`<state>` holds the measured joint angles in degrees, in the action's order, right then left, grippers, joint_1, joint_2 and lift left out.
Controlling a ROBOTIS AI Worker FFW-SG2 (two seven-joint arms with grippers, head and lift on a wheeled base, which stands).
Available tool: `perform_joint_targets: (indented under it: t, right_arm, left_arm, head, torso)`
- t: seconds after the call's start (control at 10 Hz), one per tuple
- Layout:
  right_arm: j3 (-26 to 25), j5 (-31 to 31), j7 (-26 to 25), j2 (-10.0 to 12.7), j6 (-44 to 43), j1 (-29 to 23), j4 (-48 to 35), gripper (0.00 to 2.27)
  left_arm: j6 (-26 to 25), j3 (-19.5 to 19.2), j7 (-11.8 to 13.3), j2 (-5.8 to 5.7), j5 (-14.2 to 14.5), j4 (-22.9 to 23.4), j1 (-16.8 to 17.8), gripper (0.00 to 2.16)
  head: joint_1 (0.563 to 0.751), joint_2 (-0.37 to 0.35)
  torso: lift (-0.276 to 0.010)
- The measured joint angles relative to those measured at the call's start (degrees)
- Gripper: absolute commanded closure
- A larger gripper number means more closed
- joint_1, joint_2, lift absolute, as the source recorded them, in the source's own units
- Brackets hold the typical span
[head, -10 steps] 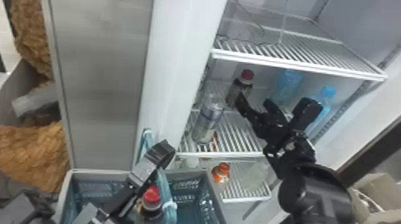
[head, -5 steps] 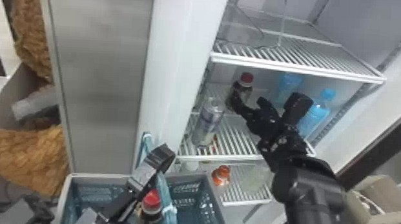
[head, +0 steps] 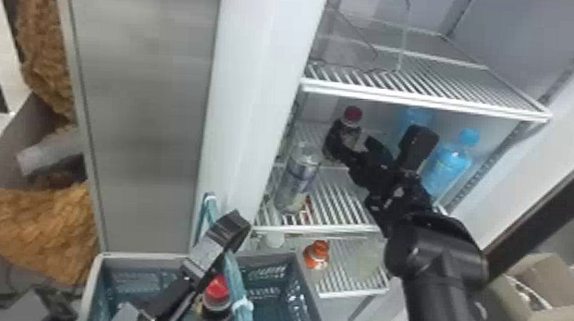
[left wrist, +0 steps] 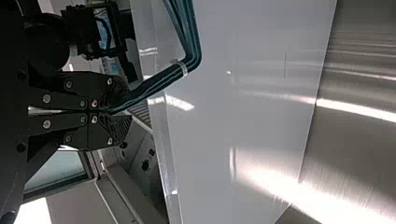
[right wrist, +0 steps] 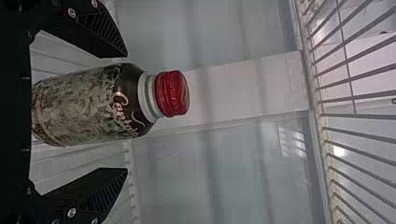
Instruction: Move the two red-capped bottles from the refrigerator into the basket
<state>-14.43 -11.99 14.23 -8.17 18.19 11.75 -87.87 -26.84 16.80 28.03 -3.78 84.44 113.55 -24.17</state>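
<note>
Since the earlier frame, my right gripper [head: 354, 136] has moved around the shelf's red-capped bottle [head: 353, 115]. Toward seven o'clock in the head view, my left gripper [head: 225, 250] clamps the teal handle [head: 235, 280]; another red-capped bottle [head: 218, 291] sits inside the basket [head: 143, 256]. Toward two, my right fingers stand apart, with open room either side of the bottle.

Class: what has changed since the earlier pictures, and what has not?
The right claw has moved leftward and in around the red-capped bottle in the refrigerator, fingers open; nothing newly gripped. The left claw stayed shut on the teal handle; the other bottle stayed in the basket.
</note>
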Motion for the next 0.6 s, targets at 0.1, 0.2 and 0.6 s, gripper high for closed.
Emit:
perform_joint_targets:
  t: [0.1, 0.2, 0.6]
  right_arm:
    - [0.52, -0.01, 0.0, -0.1, 0.51, 0.36, 0.39, 0.14]
    - [0.85, 0.02, -0.05, -0.17, 0.74, 0.74, 0.88, 0.15]
    - [0.92, 0.23, -0.24, -0.22, 2.45, 1.41, 1.92, 1.21]
  left_arm:
    - [0.07, 0.0, 0.0, 0.0, 0.0, 0.0, 0.0, 1.2]
    - [0.07, 0.0, 0.0, 0.0, 0.04, 0.0, -0.01, 1.2]
    - [0.23, 0.06, 0.0, -0.14, 0.23, -0.04, -0.09, 1.2]
  head:
    - [0.648, -0.35]
    - [0.649, -0.35]
    - [0.655, -0.35]
  torso:
    - [0.0]
    - [0.0]
    - [0.0]
